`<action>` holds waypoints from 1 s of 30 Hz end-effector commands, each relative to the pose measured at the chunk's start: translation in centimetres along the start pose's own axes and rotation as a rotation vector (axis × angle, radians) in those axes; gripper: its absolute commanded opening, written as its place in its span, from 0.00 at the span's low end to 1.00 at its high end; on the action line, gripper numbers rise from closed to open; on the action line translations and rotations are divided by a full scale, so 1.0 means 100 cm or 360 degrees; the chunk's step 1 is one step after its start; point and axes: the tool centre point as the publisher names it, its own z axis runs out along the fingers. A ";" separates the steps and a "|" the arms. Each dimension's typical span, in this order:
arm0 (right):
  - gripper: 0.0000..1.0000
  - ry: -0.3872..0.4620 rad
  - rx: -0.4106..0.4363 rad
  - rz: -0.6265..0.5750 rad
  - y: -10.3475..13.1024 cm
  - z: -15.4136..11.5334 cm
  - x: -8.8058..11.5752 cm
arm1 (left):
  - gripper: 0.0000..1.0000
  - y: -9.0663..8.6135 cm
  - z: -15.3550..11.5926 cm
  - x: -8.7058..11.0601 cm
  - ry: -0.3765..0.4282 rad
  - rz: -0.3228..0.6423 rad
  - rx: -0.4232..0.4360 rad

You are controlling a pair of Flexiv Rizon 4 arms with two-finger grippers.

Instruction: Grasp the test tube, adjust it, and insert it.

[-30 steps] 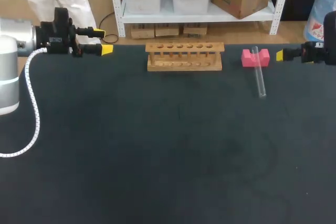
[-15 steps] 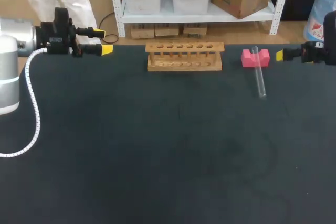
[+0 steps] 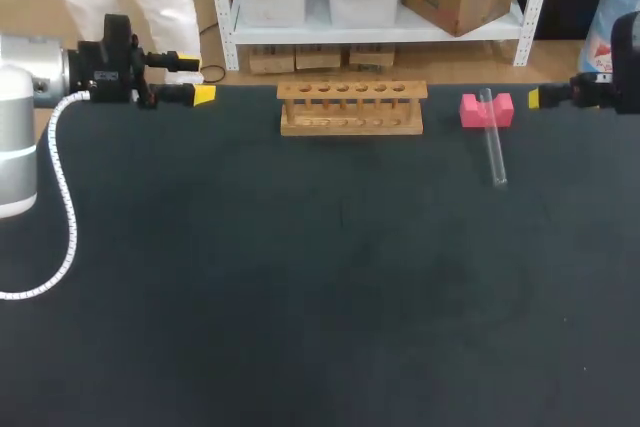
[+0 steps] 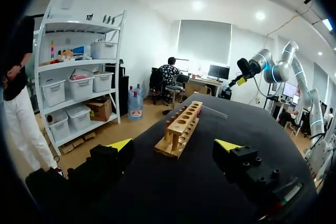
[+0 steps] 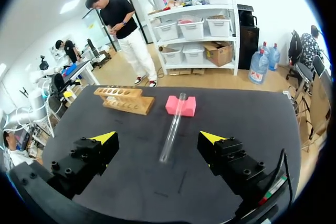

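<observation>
Here the left arm comes in from the left side, and its hand (image 3: pixel 197 79) is held level over the far left corner of the dark surface (image 3: pixel 300 297), with the fingers pointing across toward the wooden rack (image 3: pixel 352 107). The two yellow-tipped fingers are spread well apart, so this hand is open. The right arm comes in at the far right edge, and in the head view only a little of it shows, with one yellow tip pointing toward the pink block (image 3: pixel 487 110). In the right wrist view the right hand (image 5: pixel 157 138) is also open, its fingers wide apart, and it is apart from the test tube (image 3: pixel 492 142), which lies ahead of it on the surface. The rack stands at the far middle of the surface, well apart from both hands, with its long side across the head view. A row of round holes shows in its top board, and they look dark and open. The test tube lies down just to the right of the rack. Its far end rests on the pink block, so it is a little tilted, and its near end touches the surface. Its long axis runs from far to near, leaning slightly to the right at the near end.
</observation>
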 end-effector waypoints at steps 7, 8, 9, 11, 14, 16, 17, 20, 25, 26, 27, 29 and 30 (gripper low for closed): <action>1.00 -0.0200 0.0904 -0.0009 0.005 0.036 0.001 | 1.00 -0.002 -0.001 0.001 -0.0007 0.0004 -0.0007; 1.00 -0.0196 0.0921 0.0000 0.004 0.039 0.001 | 1.00 -0.002 -0.001 0.001 -0.0007 0.0004 -0.0007; 1.00 -0.0188 0.0946 -0.0007 0.003 0.042 0.000 | 1.00 -0.002 -0.001 0.001 -0.0007 0.0004 -0.0007; 1.00 -0.0175 0.0971 0.0007 0.000 0.047 -0.001 | 1.00 -0.002 -0.001 0.001 -0.0007 0.0004 -0.0007; 1.00 -0.0167 0.0973 0.0035 -0.003 0.053 -0.002 | 1.00 -0.002 -0.001 0.001 -0.0007 0.0004 -0.0007; 1.00 -0.0139 0.1002 0.0043 -0.005 0.058 -0.003 | 1.00 -0.002 -0.001 0.001 -0.0007 0.0004 -0.0007; 1.00 -0.0135 0.1007 0.0044 -0.006 0.060 -0.003 | 1.00 -0.002 -0.001 0.001 -0.0007 0.0004 -0.0007; 1.00 -0.0132 0.1022 0.0067 -0.009 0.067 -0.004 | 1.00 -0.002 -0.001 0.001 -0.0007 0.0004 -0.0007; 1.00 -0.0108 0.1032 0.0060 -0.010 0.084 -0.004 | 1.00 -0.002 -0.001 0.001 -0.0007 0.0004 -0.0007; 1.00 -0.0107 0.1031 0.0058 -0.010 0.087 -0.004 | 1.00 -0.002 -0.001 0.001 -0.0007 0.0004 -0.0007; 1.00 -0.0104 0.1030 0.0055 -0.011 0.090 -0.004 | 1.00 -0.002 -0.001 0.001 -0.0007 0.0004 -0.0007; 1.00 -0.0107 0.1011 0.0055 -0.012 0.097 -0.002 | 1.00 -0.002 -0.001 0.001 -0.0007 0.0004 -0.0007; 1.00 -0.0109 0.1006 0.0059 -0.012 0.101 -0.001 | 1.00 -0.002 -0.001 0.001 -0.0007 0.0004 -0.0007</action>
